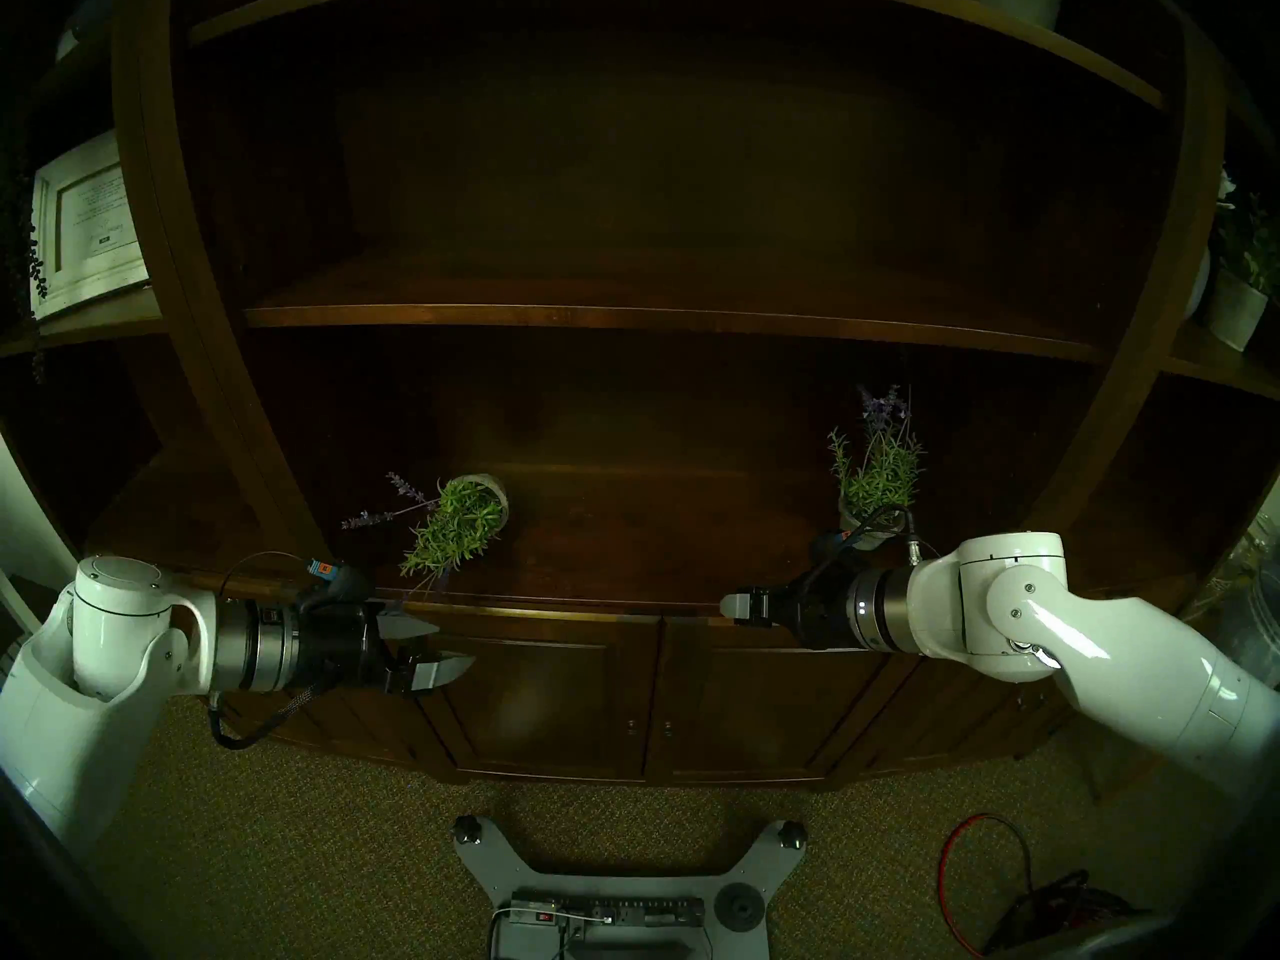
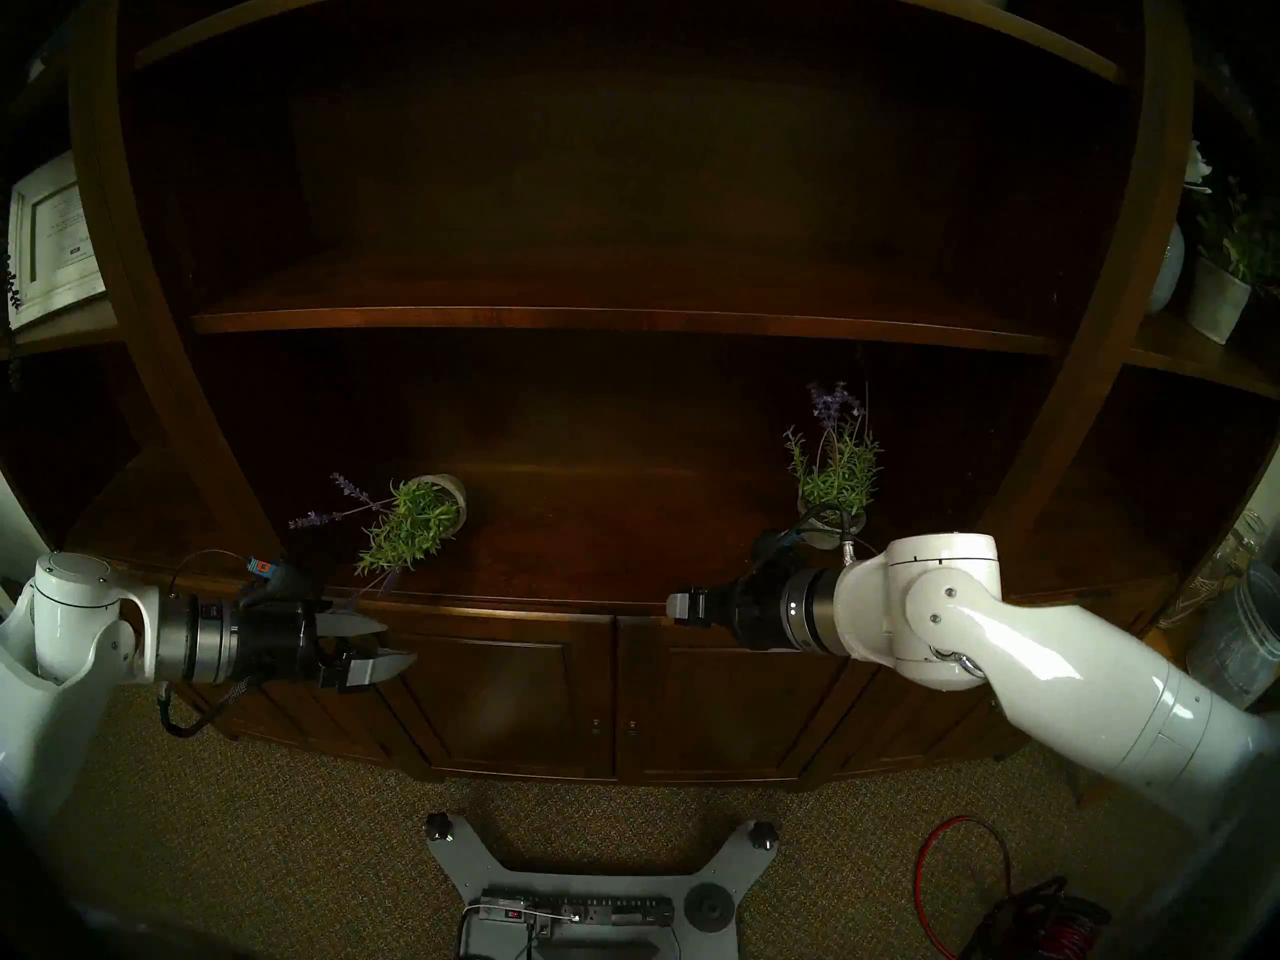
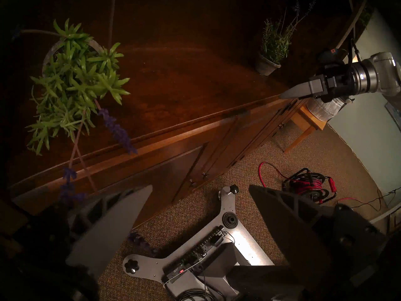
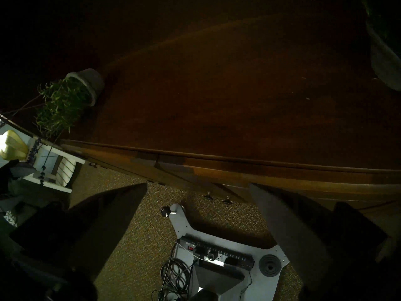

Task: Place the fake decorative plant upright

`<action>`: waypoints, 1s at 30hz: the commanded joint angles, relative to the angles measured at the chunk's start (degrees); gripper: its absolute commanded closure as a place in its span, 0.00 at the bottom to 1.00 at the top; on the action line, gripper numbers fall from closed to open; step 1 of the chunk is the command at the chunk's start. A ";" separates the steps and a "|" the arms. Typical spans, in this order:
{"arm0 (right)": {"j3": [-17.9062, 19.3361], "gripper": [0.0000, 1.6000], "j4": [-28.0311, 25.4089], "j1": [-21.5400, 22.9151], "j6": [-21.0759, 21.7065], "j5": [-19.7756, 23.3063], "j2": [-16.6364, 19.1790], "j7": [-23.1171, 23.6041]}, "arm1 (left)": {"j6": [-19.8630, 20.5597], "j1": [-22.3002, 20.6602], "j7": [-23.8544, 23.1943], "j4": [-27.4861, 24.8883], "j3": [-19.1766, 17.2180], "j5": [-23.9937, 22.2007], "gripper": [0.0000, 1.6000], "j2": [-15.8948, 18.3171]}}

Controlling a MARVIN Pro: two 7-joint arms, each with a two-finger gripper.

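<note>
A fake plant point(image 1: 457, 526) with green leaves and purple flower stems lies on its side on the wooden counter point(image 1: 658, 550), its grey pot point(image 1: 495, 498) pointing back right and its stems hanging over the front edge. It also shows in the left wrist view point(image 3: 73, 83) and the right wrist view point(image 4: 63, 103). My left gripper point(image 1: 454, 645) is open and empty, in front of and below the counter edge, just below the plant's stems. My right gripper point(image 1: 726, 604) is open and empty at the counter's front edge, well right of the tipped plant.
A second potted plant point(image 1: 876, 474) stands upright at the counter's right, behind my right wrist. A shelf board point(image 1: 658, 318) runs above the counter. Cabinet doors point(image 1: 554, 695) lie below. The robot base point(image 1: 623, 889) and a red cable reel point(image 3: 310, 185) sit on the carpet.
</note>
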 commanded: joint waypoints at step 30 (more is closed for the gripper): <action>-0.51 0.00 4.26 2.39 -14.39 -38.27 -0.44 31.93 | -0.18 -0.63 0.00 -1.24 -1.38 -0.55 0.00 -0.62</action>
